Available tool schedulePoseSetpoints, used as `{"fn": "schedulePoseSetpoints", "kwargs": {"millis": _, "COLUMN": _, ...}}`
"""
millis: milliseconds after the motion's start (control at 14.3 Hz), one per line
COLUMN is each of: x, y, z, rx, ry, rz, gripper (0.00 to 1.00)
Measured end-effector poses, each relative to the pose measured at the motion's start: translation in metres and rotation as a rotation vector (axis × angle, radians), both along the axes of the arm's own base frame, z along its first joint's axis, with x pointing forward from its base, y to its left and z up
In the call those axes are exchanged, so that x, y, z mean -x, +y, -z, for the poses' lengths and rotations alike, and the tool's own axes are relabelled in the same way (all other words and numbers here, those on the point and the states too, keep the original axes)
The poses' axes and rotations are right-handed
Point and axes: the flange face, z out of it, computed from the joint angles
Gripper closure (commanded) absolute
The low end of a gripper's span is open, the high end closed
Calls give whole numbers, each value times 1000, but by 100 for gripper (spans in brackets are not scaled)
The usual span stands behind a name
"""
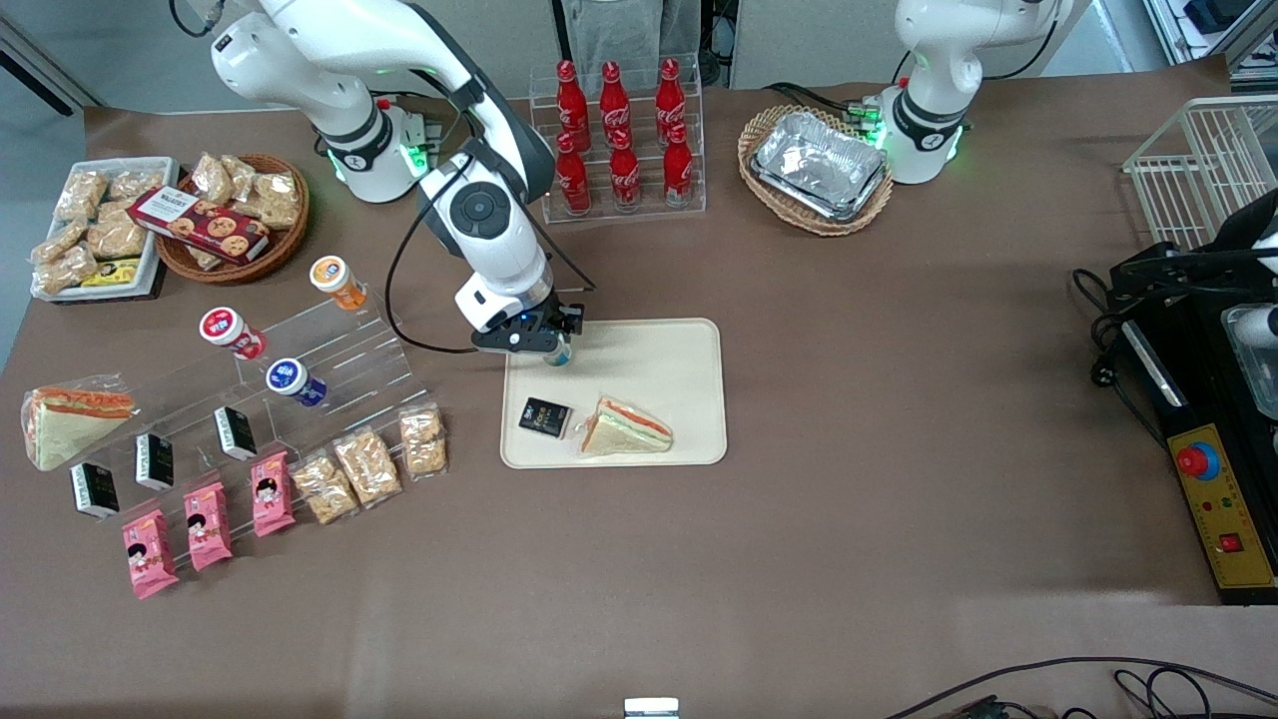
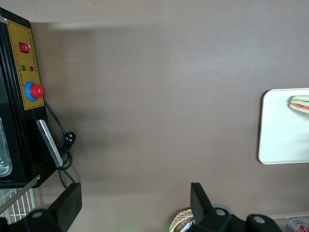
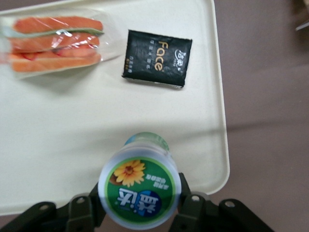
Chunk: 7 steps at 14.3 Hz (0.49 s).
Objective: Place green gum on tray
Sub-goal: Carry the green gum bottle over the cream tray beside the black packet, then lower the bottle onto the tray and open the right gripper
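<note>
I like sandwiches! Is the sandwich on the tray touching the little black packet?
No. The wrapped sandwich and the black packet lie apart on the tray, bare tray between them.

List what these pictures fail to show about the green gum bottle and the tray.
- Green gum: front view, the claw covers most of it; whether its base touches the tray is unclear.
- Tray: left wrist view, cut off by the edge.
- Sandwich: right wrist view, cut off.
</note>
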Motion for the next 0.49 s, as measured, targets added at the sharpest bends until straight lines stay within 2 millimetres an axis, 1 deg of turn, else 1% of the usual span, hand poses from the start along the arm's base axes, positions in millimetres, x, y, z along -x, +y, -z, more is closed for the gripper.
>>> {"fn": "schedulePoseSetpoints", "kwargs": {"millis": 140, "x": 5, "y": 3, "z": 19, "rx": -1, "ry": -6, "rz": 16, "gripper": 56}}
{"fn": "schedulePoseSetpoints", "kwargs": {"millis": 279, "x": 12, "y": 11, "z": 35, "rx": -4, "ry": -13, "rz": 26, "gripper": 56}}
{"fn": "schedulePoseSetpoints", "kwargs": {"millis": 349, "x": 14, "y": 13, "z": 43, "rx": -5, "ry": -16, "rz": 29, "gripper": 51}}
{"fn": "schedulePoseSetpoints", "kwargs": {"millis": 419, "x": 14, "y": 14, "z": 49, "rx": -5, "ry": -19, "rz": 32, "gripper": 6}}
{"fn": "schedulePoseSetpoints", "kwargs": {"millis": 488, "x": 13, "y": 15, "z": 48, "rx": -10, "ry": -25, "rz": 35, "gripper": 0}}
